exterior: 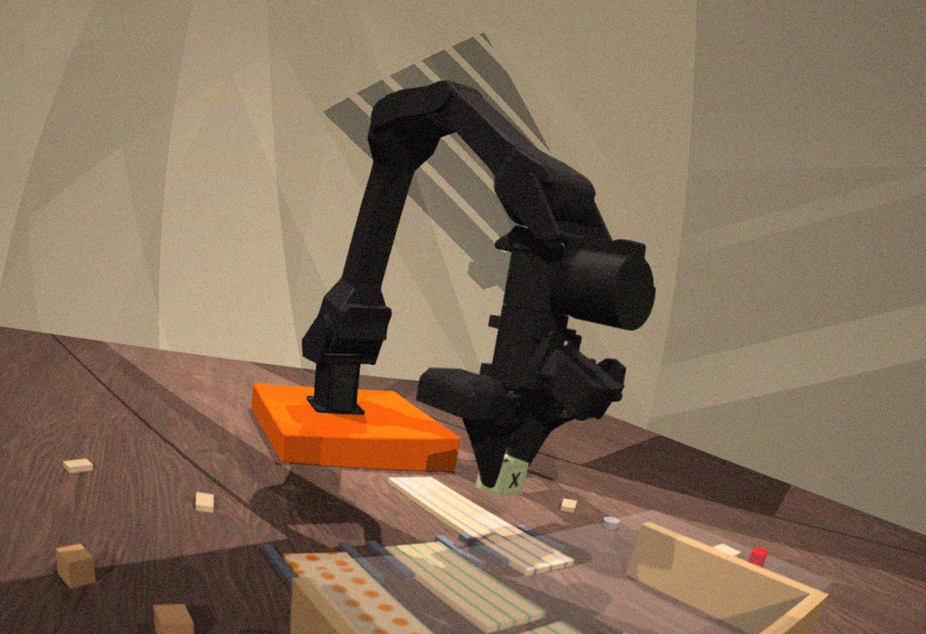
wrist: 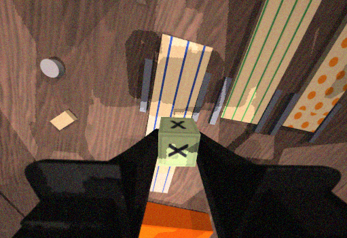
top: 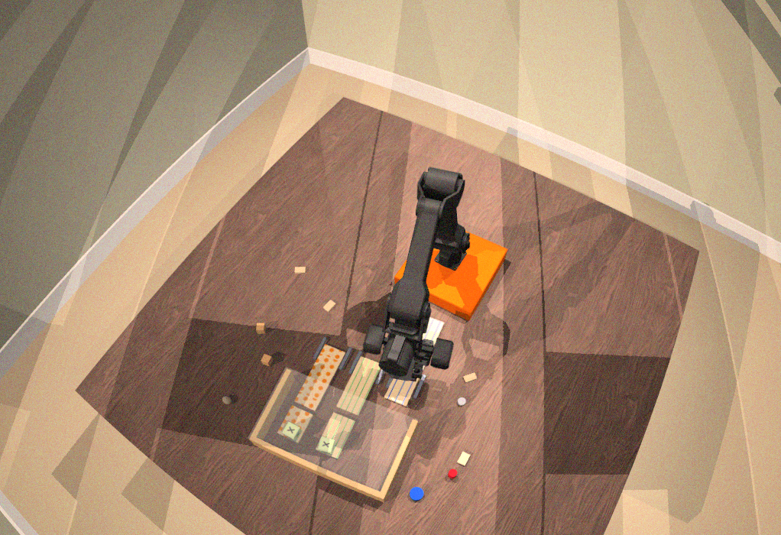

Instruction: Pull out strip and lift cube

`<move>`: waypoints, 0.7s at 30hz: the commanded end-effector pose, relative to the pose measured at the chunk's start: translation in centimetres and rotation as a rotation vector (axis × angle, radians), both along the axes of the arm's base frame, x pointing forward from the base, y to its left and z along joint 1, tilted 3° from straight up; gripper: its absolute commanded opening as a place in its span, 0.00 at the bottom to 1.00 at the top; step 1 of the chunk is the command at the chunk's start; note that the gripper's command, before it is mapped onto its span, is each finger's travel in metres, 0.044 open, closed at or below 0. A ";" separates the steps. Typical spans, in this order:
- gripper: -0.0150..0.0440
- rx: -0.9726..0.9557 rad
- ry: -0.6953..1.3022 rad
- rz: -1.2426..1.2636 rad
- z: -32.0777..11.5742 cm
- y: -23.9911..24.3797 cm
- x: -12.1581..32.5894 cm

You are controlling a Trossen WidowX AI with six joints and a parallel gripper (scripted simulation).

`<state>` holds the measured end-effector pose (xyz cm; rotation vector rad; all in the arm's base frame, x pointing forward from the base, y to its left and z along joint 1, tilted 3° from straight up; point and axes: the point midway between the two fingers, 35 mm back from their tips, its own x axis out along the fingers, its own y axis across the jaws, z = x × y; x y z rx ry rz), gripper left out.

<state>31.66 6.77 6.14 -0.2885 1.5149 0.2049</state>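
Pale green labelled cube (wrist: pixel 178 146) sits clamped between the gripper (exterior: pixel 509 466) jaws, above the blue-striped strip (wrist: pixel 178 81). Shallow fingertip hold, so a jerk could drop it.

Pale green cube (wrist: pixel 178 146) w/ black X's, blue-lined strip (wrist: pixel 180 78), orange base (exterior: pixel 352 433).

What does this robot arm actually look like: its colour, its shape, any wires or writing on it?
The arm is matte black, made of chunky angular links, with a fat cylinder near the wrist. It stands on a flat orange base. The gripper has two tapered black fingers. No cables or markings show.
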 end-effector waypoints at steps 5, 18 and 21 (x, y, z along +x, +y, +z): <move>0.25 0.002 0.005 -0.004 -0.1 -0.4 -2.1; 0.25 0.002 0.005 -0.004 3.4 -0.2 -2.2; 0.25 0.002 0.005 -0.004 3.4 -0.2 -2.2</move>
